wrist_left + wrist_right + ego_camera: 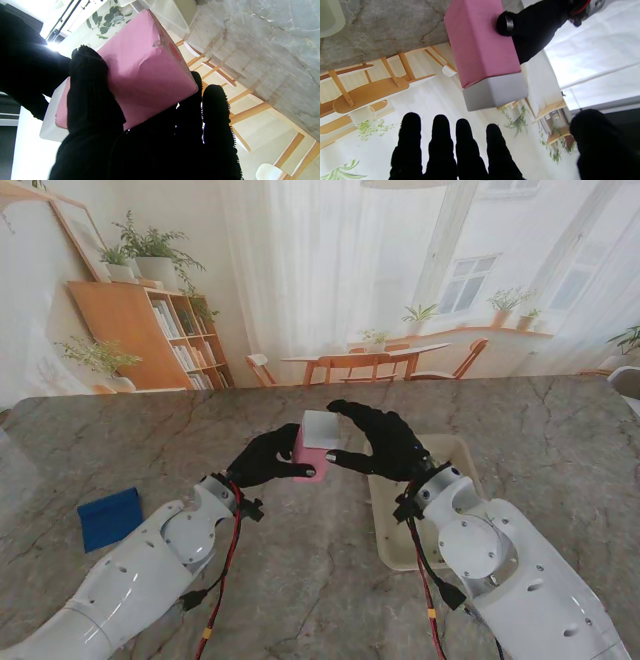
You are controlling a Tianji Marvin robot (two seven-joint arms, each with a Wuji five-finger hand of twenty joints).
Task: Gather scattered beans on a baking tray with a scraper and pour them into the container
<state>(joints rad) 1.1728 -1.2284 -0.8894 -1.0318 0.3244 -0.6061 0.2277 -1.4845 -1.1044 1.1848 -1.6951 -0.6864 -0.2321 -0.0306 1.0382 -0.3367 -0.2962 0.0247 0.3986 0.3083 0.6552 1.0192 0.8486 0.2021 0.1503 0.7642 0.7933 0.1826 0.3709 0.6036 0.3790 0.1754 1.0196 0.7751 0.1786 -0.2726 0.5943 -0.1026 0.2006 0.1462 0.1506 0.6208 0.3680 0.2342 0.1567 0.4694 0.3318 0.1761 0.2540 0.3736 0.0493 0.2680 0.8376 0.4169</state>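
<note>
Left robot hand (268,460) was lifted off the surface (300,580), fingers (87,95) wrapped around the pink container (309,461); right robot hand (385,442) sat just beside it, fingers (440,140) spread, gripping nothing. Grey marble surface, window and wooden furniture behind. Baking tray (390,530) lay under the right wrist, blue scraper (110,517) well apart near the left edge.

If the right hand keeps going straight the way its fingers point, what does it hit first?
Most likely the white end of the pink box held by the left hand. The right hand is open, fingers just short of it; depth is uncertain.
</note>
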